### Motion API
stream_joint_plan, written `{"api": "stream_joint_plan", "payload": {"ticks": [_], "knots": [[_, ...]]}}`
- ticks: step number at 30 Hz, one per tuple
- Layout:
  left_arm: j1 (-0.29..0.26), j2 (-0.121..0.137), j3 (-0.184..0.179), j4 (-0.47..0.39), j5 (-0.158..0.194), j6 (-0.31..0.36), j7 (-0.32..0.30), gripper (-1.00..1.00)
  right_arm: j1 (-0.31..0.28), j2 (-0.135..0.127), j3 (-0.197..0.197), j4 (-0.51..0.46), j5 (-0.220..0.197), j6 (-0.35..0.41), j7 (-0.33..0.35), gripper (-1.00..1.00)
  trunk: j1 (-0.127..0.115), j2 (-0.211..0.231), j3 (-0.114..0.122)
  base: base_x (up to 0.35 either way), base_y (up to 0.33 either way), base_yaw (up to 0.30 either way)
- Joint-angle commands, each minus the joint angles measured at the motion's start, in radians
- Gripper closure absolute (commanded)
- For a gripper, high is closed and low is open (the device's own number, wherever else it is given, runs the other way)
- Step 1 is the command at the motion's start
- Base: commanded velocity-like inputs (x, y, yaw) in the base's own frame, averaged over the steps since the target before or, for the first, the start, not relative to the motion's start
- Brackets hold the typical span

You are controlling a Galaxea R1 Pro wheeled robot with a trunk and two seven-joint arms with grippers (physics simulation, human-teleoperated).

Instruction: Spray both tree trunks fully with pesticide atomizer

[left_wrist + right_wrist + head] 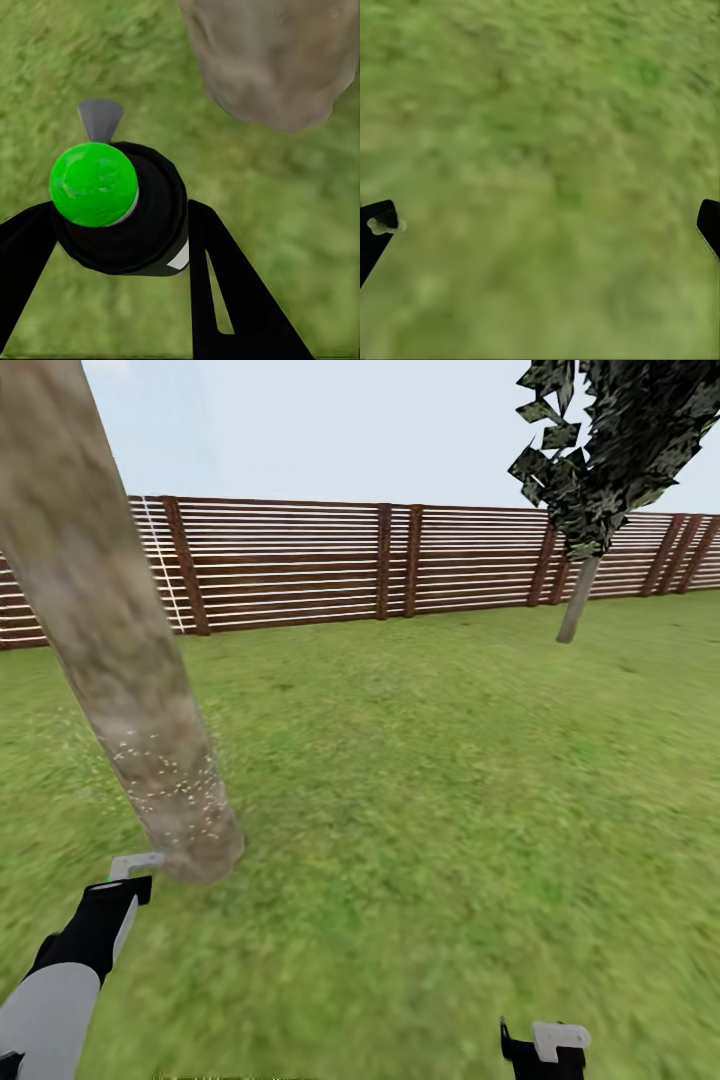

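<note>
Left gripper point(112, 247): black fingers clamped on the atomizer point(120, 210) — dark body, bright green cap, grey nozzle pointing toward the trunk.
Atomizer: held low over the lawn point(420, 780), just beside the foot of the trunk point(120, 660).
Trunk: thick, mottled grey-tan, leaning in the head view; pale specks dot its lower part.
Right gripper point(540, 225): fingers spread wide — nothing between them, grass below.
Background: brown slat fence point(300, 565), a dark-leaved conifer point(600, 450) at right.

A green lawn point(430, 780) runs back to a brown slatted fence point(300, 565) with darker posts. Above it the sky point(350, 430) is pale and hazy. Daylight is flat, without strong shadows.
</note>
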Motion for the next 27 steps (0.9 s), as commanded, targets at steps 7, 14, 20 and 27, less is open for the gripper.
{"api": "stream_joint_plan", "payload": {"ticks": [7,14,20,27], "knots": [[0.0,-0.006,0.001,-0.001,0.0,-0.001,0.0,1.0,0.0,-0.001,0.0,0.0,0.001,0.0,0.0,-1.0,0.0,0.0,0.0,-0.098,-0.24,0.037],[0.011,-0.005,0.001,0.028,0.001,-0.087,-0.012,1.0,0.0,-0.001,-0.001,0.0,0.001,0.0,0.0,-1.0,0.0,0.0,0.0,-0.132,0.015,0.0],[0.116,0.034,-0.089,0.054,-0.165,-0.308,-0.515,1.0,0.0,0.004,0.001,0.0,0.003,0.001,0.005,-1.0,0.0,0.0,0.0,-0.308,0.119,0.0],[0.12,0.049,-0.101,0.063,-0.445,-0.466,-1.043,1.0,0.0,0.005,0.047,-0.15,0.206,0.005,0.22,-1.0,0.0,0.0,0.0,-0.316,0.122,0.0]]}}
